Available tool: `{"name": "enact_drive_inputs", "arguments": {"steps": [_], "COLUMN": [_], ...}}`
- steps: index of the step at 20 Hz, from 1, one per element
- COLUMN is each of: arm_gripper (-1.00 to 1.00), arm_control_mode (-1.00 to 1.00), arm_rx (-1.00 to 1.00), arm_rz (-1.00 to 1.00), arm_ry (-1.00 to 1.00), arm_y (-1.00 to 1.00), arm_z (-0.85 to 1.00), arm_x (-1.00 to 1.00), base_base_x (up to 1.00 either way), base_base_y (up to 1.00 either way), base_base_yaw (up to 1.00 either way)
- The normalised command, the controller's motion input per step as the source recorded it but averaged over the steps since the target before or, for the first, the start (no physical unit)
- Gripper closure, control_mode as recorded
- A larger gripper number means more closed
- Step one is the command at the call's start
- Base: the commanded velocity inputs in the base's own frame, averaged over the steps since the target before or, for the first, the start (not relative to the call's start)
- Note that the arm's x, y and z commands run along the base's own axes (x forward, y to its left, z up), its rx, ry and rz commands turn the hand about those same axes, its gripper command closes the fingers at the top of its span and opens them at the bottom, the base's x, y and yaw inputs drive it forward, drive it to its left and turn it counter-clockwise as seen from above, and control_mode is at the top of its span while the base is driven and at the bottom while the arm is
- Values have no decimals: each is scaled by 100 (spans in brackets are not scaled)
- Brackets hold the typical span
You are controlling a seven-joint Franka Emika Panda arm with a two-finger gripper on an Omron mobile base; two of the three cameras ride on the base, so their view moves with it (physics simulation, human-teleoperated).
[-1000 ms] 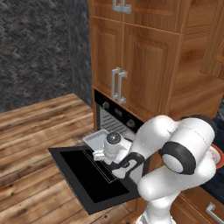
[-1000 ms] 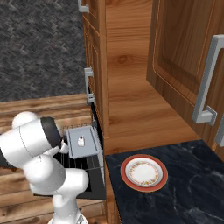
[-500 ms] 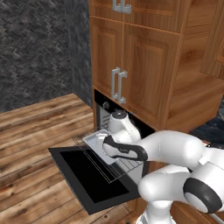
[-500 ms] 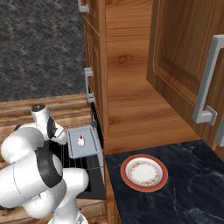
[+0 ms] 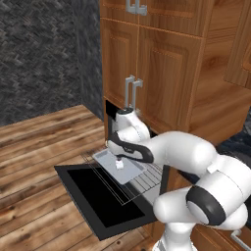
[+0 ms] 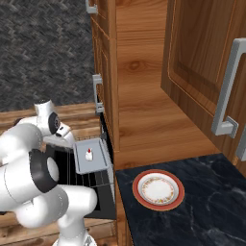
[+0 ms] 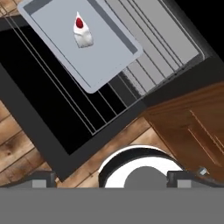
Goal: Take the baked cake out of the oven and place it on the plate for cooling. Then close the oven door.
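The cake (image 7: 82,31) sits on the tray (image 7: 52,41), on the pulled-out rack above the open door (image 5: 105,202). It is probably light, soft and crumbly: grip the lower flanks gently. The gripper (image 7: 111,178) hangs above, jaws wide open and empty.

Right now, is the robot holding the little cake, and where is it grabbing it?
No, nothing is held. The gripper is open, above the cake on the tray.

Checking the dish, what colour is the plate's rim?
Red-orange around a cream centre; the plate shows best in the right base view.
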Motion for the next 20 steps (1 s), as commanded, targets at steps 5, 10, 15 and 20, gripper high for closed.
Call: {"name": "enact_drive_inputs", "arguments": {"steps": [5,10,15,20], "arm_gripper": [-100,-100,-100,-100], "arm_control_mode": [-100,-100,-100,-100], "arm_rx": [-13,-2,4,9], "arm_rz": [4,7,6,0], "arm_ry": [-6,-9,-8,-1], "arm_y": [-4,-32,-54,-28], "arm_z": [-6,-9,-6,-6], "arm_x": [1,0,0,1], "base_base_x": [0,0,0,0], "base_base_y": [0,0,0,0], "base_base_yaw": [0,0,0,0]}}
